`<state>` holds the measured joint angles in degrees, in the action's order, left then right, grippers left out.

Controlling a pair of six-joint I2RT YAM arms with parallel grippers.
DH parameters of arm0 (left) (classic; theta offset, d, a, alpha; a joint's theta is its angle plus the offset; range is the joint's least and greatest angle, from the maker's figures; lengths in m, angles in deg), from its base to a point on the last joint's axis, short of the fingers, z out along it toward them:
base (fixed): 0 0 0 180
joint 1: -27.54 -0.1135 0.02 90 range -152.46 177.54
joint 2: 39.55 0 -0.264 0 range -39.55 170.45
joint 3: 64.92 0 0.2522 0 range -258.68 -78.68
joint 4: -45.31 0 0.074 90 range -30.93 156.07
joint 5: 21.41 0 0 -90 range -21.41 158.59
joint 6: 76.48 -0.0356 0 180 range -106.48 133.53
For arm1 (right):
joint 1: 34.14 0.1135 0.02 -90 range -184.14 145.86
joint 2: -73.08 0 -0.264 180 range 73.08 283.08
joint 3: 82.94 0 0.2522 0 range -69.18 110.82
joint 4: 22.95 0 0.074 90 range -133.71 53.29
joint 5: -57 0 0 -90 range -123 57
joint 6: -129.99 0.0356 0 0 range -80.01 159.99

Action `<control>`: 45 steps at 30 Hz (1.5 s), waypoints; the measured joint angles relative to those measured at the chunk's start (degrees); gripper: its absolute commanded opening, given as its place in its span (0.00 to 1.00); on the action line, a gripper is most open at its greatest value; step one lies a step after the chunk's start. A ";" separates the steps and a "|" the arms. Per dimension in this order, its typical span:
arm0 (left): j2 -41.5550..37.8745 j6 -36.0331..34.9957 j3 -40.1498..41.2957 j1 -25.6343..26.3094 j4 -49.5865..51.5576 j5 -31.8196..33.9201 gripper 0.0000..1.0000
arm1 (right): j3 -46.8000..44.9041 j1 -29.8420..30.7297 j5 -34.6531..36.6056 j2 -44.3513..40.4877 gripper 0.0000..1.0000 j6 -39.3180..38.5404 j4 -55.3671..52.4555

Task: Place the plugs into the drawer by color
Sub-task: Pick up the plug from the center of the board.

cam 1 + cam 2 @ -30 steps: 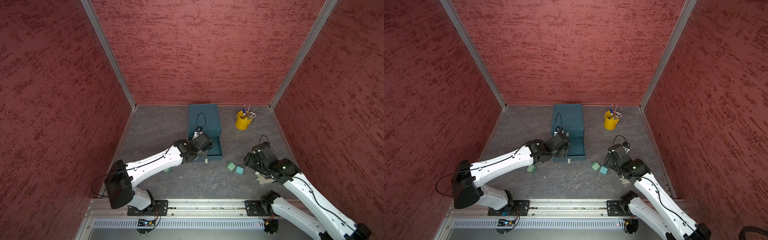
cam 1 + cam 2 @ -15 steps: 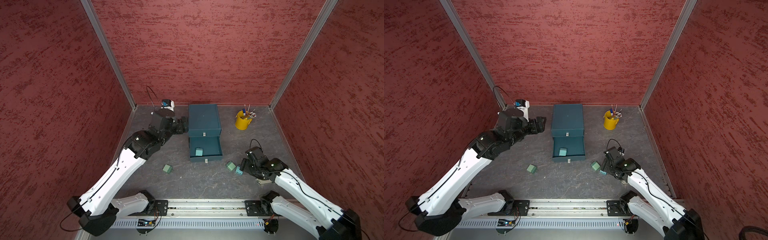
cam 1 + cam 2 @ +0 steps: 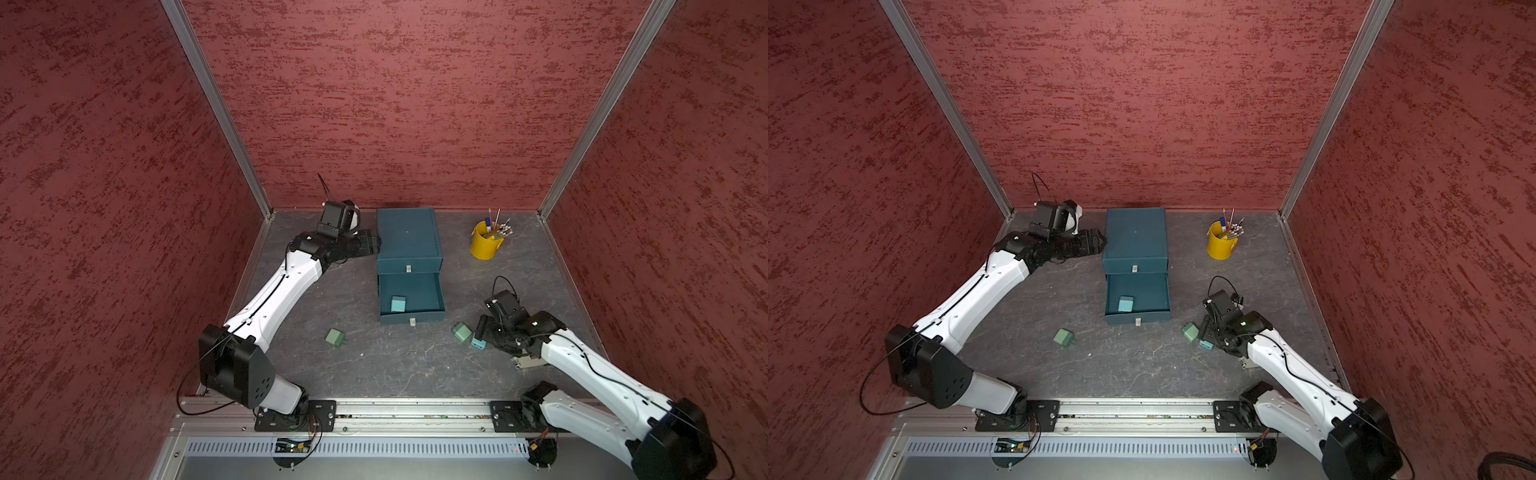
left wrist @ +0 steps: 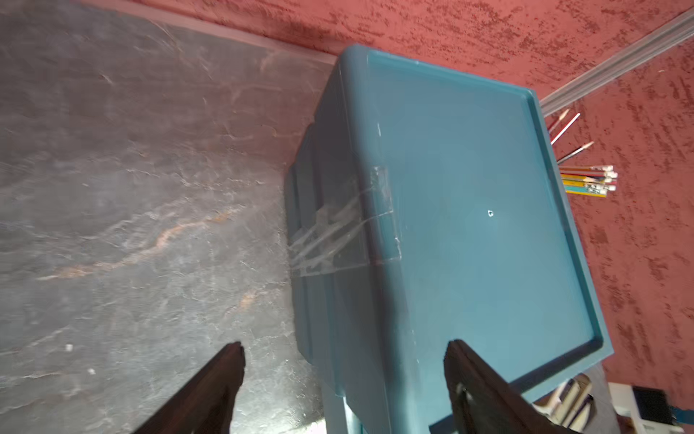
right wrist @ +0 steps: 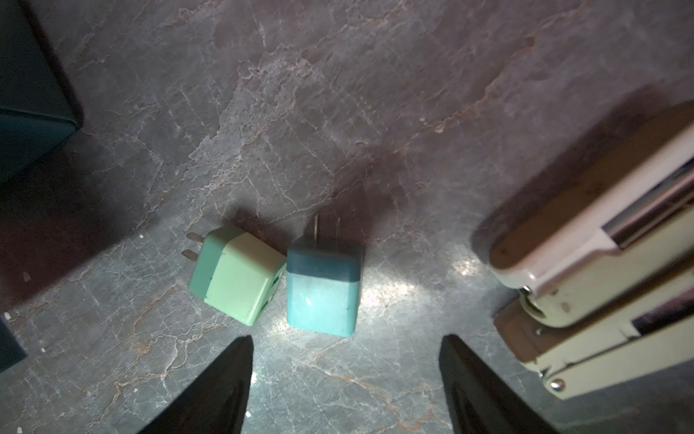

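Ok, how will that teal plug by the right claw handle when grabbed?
Probably rigid: the teal plug looks like hard plastic. Flat sides suggest no rolling; glossy faces might slip. It seems to touch the green plug, possibly nudging it.

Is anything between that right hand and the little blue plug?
Nothing lies between the open right hand and the teal-blue plug. A mint green plug touches its side, though, and could crowd the grip. Nothing visible blocks the way to the open drawer.
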<state>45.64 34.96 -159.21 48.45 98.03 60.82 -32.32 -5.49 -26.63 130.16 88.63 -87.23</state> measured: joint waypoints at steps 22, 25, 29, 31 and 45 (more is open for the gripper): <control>3.43 2.29 3.61 0.00 -6.71 -7.80 0.81 | 6.84 0.00 -0.20 0.79 0.82 2.62 -4.35; 3.43 2.29 3.63 0.04 -6.73 -7.82 0.81 | 6.69 0.00 -0.44 -0.26 0.81 3.04 -4.74; 3.37 2.27 3.74 0.04 -6.88 -7.89 0.81 | 6.67 0.00 -0.79 -0.85 0.78 2.97 -5.22; 3.23 2.27 3.91 0.04 -6.93 -7.85 0.81 | 6.36 0.00 -0.79 -1.05 0.77 2.95 -5.18; 2.12 1.16 4.79 1.86 -6.84 -7.10 0.81 | 0.94 0.00 -1.14 2.08 0.79 1.86 -1.81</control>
<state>47.76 36.11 -154.42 50.31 91.19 53.71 -31.38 -5.49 -27.77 132.23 90.49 -89.05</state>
